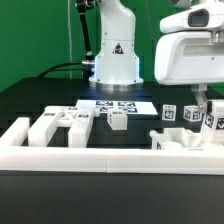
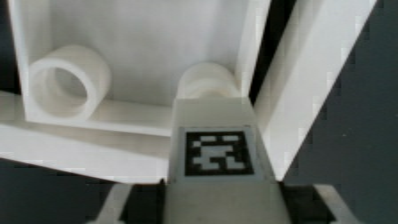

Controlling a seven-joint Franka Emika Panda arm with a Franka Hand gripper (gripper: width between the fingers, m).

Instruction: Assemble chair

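**Step in hand:** a tagged square bar (image 2: 217, 150) is being fitted to the chair panel (image 2: 107, 55).

**Grip:** the bar is clamped between the fingers of the gripper (image 1: 205, 103), which are closed on its flanks.

**Location:** the work is carried out at the exterior view's right, among other tagged pieces. The bar itself is visible there under the gripper.

**Orientation:** the long axis is directed away from the wrist, rounded tip foremost. The tip lies close to the panel wall, in the second round socket.

**Next move:** the fingers must open and let go of the bar, leaving it standing in its seat.
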